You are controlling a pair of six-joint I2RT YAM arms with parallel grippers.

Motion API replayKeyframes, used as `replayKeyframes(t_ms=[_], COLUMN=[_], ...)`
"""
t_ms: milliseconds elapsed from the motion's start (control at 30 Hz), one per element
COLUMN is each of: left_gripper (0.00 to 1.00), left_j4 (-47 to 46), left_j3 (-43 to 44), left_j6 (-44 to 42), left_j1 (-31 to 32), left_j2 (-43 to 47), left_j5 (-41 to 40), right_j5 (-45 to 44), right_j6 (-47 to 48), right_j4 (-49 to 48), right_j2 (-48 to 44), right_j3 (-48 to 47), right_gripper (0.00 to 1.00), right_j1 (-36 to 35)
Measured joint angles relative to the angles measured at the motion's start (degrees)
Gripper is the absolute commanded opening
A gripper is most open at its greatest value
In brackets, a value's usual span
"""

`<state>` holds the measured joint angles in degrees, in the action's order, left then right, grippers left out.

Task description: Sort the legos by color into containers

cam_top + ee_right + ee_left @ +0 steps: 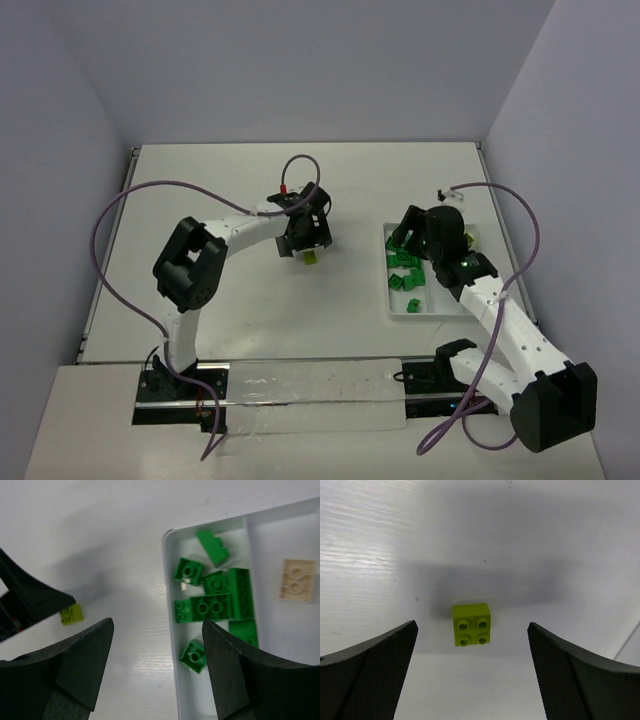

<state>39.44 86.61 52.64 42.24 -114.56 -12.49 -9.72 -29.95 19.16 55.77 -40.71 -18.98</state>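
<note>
White tabletop (250, 200) between pale grey walls fills the top view: the left pincer (305, 240) hangs near the centre with a small yellow-green studded plastic brick (311, 258) just below it at 6 o'clock. Well apart at 3 o'clock lies the shallow white plastic divided tray (425, 312), and the right pincer (402, 240) hovers at its 10 o'clock corner over a cluster of dark green plastic bricks (408, 272). From the left wrist, the two dark fingers (370, 675) stand wide apart and touch nothing. The yellow-green brick sits between them, studs toward the lens, apparently resting on the tabletop. From the right wrist, the jaws are also apart and empty. The dark green bricks crowd the tray's compartment nearest 9 o'clock, a pale peach brick (298, 580) lies alone in the next one toward 3 o'clock, and the yellow-green brick shows far off at 9 o'clock. As I judge it, this brick is unsorted: a slightly off-centre squeeze could flick it away, and carrying it trayward risks fouling the right arm or dropping it among the greens.
</note>
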Motion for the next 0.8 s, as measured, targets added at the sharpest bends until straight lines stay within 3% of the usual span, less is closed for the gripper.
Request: replayKeyframes(t_ms=[133, 367, 500, 800], left_gripper=[0.99, 0.99, 0.99, 0.99], left_j4=[0.72, 0.85, 1.2, 2.34], left_j3=[-1.28, -9.0, -12.81, -17.35], left_j6=[-1.22, -3.38, -4.32, -5.74], left_j1=[-4.86, -22.56, -23.72, -24.3], left_j2=[8.61, 30.29, 35.5, 34.88], left_j5=[-0.12, -1.56, -1.56, 0.35], right_j5=[0.28, 0.53, -0.55, -4.14], right_j6=[-0.55, -0.8, -0.87, -0.46], right_j4=[-2.11, -6.03, -7.61, -7.33], right_j2=[6.02, 26.37, 37.05, 51.17], right_j3=[-0.2, -8.29, -15.98, -27.25], right_gripper=[0.79, 0.8, 0.82, 0.81], right_j1=[-8.28, -23.22, -27.44, -29.25])
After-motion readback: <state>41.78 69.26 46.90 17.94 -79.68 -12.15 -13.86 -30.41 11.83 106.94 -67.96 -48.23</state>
